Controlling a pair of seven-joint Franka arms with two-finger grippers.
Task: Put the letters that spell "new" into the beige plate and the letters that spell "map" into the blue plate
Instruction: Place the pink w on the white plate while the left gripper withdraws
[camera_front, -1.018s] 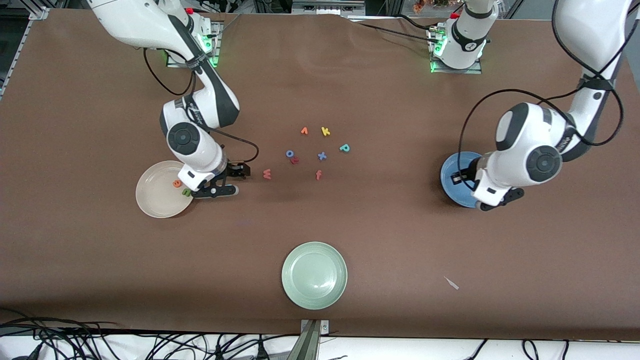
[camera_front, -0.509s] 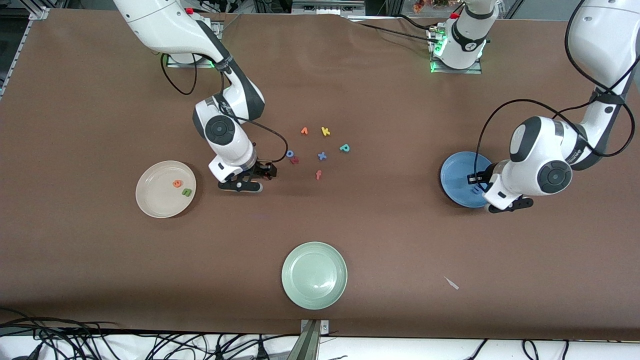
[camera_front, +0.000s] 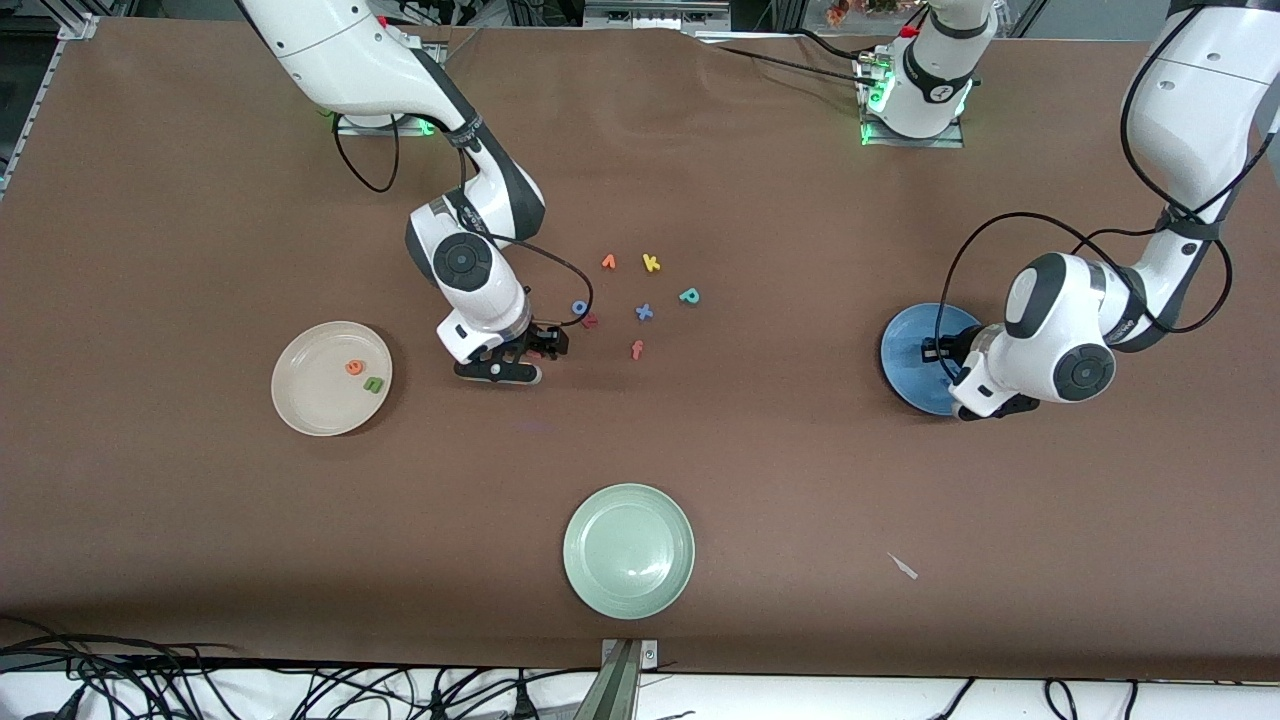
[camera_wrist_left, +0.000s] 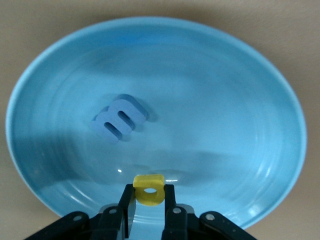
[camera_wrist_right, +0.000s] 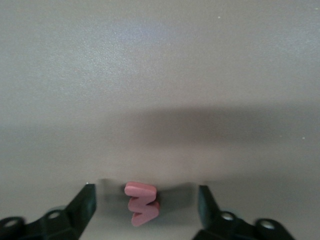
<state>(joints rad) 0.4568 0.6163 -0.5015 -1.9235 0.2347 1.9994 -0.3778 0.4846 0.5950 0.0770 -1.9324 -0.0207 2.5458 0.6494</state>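
Right gripper (camera_wrist_right: 145, 212) now moved from beige plate (camera_front: 300, 405), fingers spread astride salmon-red w (camera_wrist_right: 142, 204) on brown table (camera_front: 200, 520), left gripper (camera_wrist_left: 149, 200) pinching yellow a (camera_wrist_left: 148, 189) over blue plate (camera_wrist_left: 225, 100).

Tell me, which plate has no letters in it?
The pale green plate, nearest the front camera, holds nothing. The beige plate holds two letters, and the blue plate holds a blue m.

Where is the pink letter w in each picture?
Front view: the salmon-red w is mostly hidden under the right gripper, on the brown table, between the beige plate and the loose letters.
Left wrist view: not in it; that view shows the blue plate.
Right wrist view: the w lies on the table between the open fingers.
Shared landmark: the right gripper around the w.
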